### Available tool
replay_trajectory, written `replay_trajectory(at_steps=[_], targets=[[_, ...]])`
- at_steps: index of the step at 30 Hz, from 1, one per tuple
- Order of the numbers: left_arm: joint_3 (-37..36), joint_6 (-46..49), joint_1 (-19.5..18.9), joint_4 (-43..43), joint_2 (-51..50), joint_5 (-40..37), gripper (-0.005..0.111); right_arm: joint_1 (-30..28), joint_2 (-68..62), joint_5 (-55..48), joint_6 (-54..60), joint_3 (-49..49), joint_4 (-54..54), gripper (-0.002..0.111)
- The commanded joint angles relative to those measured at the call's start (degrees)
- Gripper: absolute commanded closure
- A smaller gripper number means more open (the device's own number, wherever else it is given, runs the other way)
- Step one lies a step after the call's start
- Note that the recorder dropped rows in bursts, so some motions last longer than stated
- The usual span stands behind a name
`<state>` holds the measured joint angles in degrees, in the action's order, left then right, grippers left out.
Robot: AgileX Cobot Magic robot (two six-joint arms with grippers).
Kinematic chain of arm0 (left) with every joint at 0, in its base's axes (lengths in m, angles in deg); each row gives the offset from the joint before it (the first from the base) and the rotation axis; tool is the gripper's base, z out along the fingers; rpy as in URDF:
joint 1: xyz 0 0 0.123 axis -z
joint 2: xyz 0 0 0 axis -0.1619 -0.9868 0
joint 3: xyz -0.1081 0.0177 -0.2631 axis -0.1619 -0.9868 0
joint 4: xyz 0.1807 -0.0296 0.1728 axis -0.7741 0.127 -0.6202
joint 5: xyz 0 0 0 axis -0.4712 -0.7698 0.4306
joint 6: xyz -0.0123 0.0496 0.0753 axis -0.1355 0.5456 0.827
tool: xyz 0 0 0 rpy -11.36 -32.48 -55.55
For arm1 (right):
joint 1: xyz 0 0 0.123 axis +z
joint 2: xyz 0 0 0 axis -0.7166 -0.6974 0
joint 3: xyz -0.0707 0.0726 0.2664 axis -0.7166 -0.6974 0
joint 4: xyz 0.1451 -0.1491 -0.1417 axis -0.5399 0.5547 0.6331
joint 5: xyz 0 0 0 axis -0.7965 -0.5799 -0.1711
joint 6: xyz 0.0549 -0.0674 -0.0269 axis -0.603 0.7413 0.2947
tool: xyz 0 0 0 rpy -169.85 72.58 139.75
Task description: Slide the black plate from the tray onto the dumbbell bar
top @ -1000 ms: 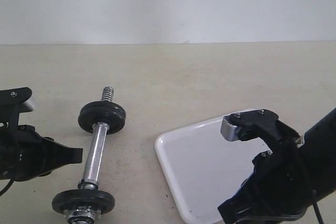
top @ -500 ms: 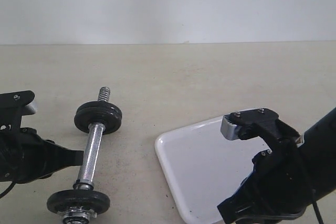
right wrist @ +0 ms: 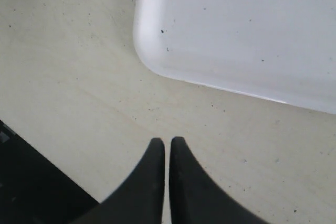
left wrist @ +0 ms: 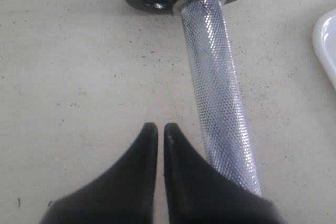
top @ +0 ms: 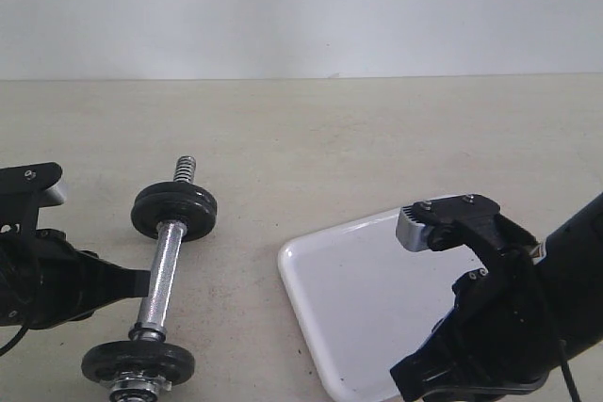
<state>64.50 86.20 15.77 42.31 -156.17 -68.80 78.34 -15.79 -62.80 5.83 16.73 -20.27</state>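
Two black discs, the far disc (top: 173, 212) and the near disc (top: 138, 362), sit on the dumbbell bar (top: 162, 265). The bar lies on the counter (top: 377, 138), long axis near-to-far, far end tilted slightly right in the exterior view. Only the left wrist view resolves its knurling. Left gripper (left wrist: 157, 136): fingers pressed together, empty, tip just beside the bar's middle. Right gripper (right wrist: 166, 148): fingers pressed together, empty, over counter just off a corner of the tray (top: 349, 298).

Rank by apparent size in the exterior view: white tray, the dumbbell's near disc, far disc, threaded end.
1. White tray.
2. Near disc and far disc: roughly alike; nearness makes ranking unsure.
3. Threaded end.
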Motion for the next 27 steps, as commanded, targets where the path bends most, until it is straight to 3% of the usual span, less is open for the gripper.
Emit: replay_trajectory(at_steps=[1, 17, 21, 27], targets=[[-0.3, 0.3, 0.2, 0.4, -0.1, 0.5, 0.102, 0.0, 0.0, 0.3, 0.1, -0.2, 0.3, 0.109], [1.3, 0.2, 0.2, 0.4, 1.0, -2.2, 0.102, 0.0, 0.0, 0.4, 0.4, -0.2, 0.3, 0.109], [5.0, 0.2, 0.2, 0.4, 5.8, -9.1, 0.102, 0.0, 0.0, 1.2, 0.4, -0.2, 0.3, 0.109], [13.4, 0.2, 0.2, 0.4, 20.9, -14.9, 0.102, 0.0, -0.1, 4.4, 0.4, -2.9, 0.3, 0.109]])
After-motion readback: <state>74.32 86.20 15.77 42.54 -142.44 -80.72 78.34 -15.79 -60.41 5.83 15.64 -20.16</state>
